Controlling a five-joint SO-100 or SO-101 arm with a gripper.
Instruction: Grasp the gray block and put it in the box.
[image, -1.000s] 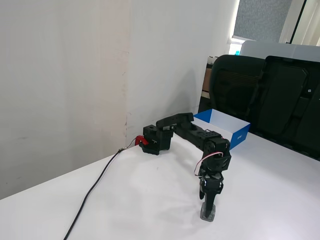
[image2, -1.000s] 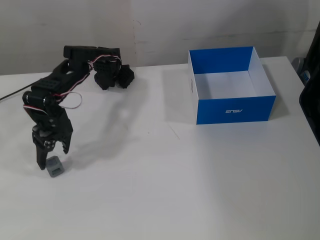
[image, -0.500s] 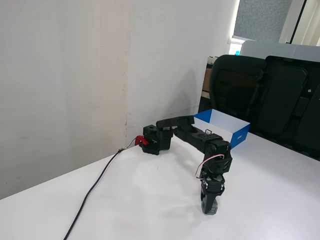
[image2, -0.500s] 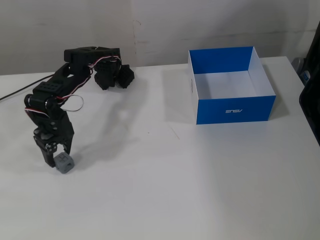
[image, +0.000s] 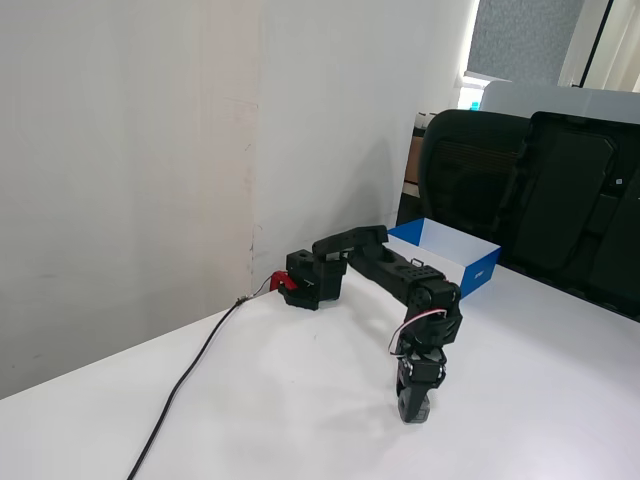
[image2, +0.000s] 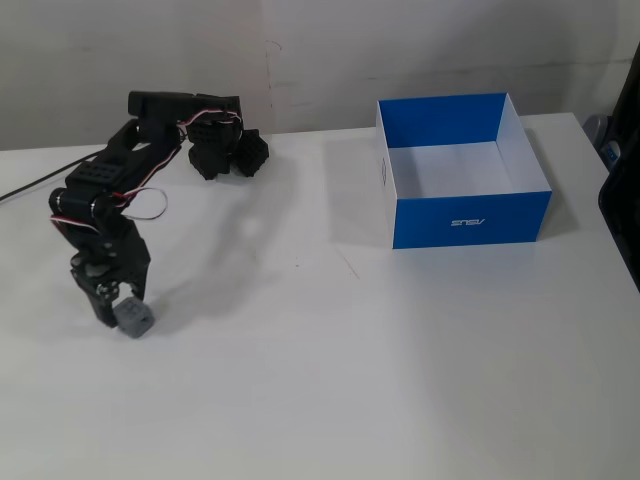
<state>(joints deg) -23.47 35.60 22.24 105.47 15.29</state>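
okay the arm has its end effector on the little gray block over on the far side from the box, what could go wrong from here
Two risks stand out. The end effector appears to pinch the gray block near its edge, with much of the block sticking out past the fingertips, so it could twist free or drop during the lift. The box sits far across the table, and its raised blue wall faces the approach; a low carry might clip the rim.

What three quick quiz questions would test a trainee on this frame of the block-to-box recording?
1. True or false: the gray block already lies inside the box.
2. In the fixed view facing the box's printed blue side, on which side of the picture is the gripper?
3. Which touches the block: (a) gripper, (b) box, (c) cable?

Key: 1 false, it sits at the gripper's tip, far from the box; 2 left; 3 (a).
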